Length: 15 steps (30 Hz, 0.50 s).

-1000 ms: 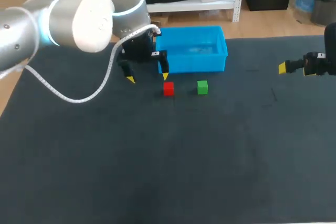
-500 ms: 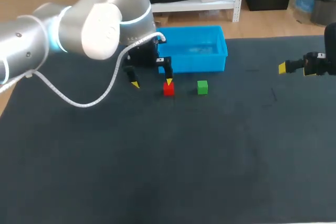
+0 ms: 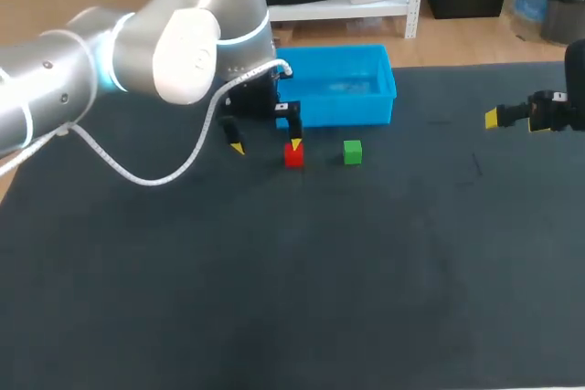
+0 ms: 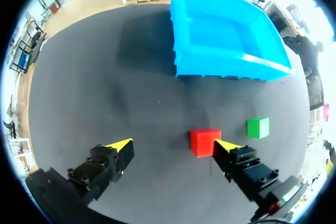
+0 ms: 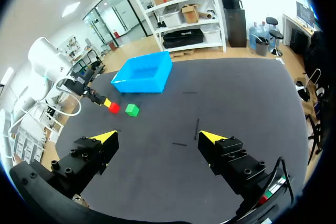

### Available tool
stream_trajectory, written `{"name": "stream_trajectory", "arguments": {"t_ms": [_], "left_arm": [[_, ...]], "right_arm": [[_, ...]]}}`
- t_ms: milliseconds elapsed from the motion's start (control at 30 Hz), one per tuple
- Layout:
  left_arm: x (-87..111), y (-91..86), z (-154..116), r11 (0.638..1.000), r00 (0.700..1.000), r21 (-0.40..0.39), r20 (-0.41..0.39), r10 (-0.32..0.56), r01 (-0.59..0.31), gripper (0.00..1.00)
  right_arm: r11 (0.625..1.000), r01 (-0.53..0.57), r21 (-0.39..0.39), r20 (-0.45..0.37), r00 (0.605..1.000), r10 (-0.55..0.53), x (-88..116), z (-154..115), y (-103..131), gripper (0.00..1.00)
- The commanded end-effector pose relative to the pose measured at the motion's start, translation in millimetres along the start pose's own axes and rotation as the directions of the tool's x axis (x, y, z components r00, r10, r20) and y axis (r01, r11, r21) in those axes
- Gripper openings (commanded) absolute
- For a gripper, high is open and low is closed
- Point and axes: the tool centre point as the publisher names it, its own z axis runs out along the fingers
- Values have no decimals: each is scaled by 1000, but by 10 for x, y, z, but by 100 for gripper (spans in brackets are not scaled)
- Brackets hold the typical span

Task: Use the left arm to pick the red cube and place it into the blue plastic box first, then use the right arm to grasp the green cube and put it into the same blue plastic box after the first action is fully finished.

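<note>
The red cube [image 3: 293, 155] rests on the dark table in front of the blue plastic box [image 3: 336, 87], with the green cube [image 3: 353, 152] just to its right. My left gripper [image 3: 265, 145] hangs open low over the table, one yellow fingertip right at the red cube, the other well to its left. In the left wrist view the red cube [image 4: 205, 142] sits beside the inner face of one finger, the green cube [image 4: 258, 127] beyond it, the box [image 4: 226, 35] ahead. My right gripper [image 5: 157, 137] stands open far off at the right [image 3: 494, 118], holding nothing.
The blue box is empty and stands near the table's far edge. My left arm's white cable [image 3: 174, 166] loops down over the table to the left of the gripper.
My left gripper has shifted right and slightly toward the red cube, bringing one fingertip right up to it. The right arm and both cubes have stayed put.
</note>
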Motion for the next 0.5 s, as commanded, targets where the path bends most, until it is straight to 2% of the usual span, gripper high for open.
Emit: {"name": "stream_trajectory", "arguments": {"t_ms": [33,100,200,267,400,500], "left_arm": [[-68,-27,43,1000,1000,-8,-13,3,-3,96],[-69,-30,58,1000,1000,-10,-14,4,-4,80],[-60,-32,88,1000,1000,-11,-18,4,-4,80],[-53,-30,105,1000,1000,-10,-24,2,-2,83],[-50,-33,124,1000,1000,-11,-28,5,-6,98],[-53,-44,111,1000,1000,-7,-27,5,-5,100]], "right_arm": [[1000,1,-1,-1,1000,-1,-2,-2,-5,100],[1000,1,-1,-1,1000,-1,-2,-2,-5,100],[1000,1,-1,-1,1000,-1,-2,-2,-5,100],[1000,1,-1,-1,1000,-1,-2,-2,-5,100],[1000,1,-1,-1,1000,-1,-2,-2,-5,100],[1000,1,-1,-1,1000,-1,-2,-2,-5,100]]}}
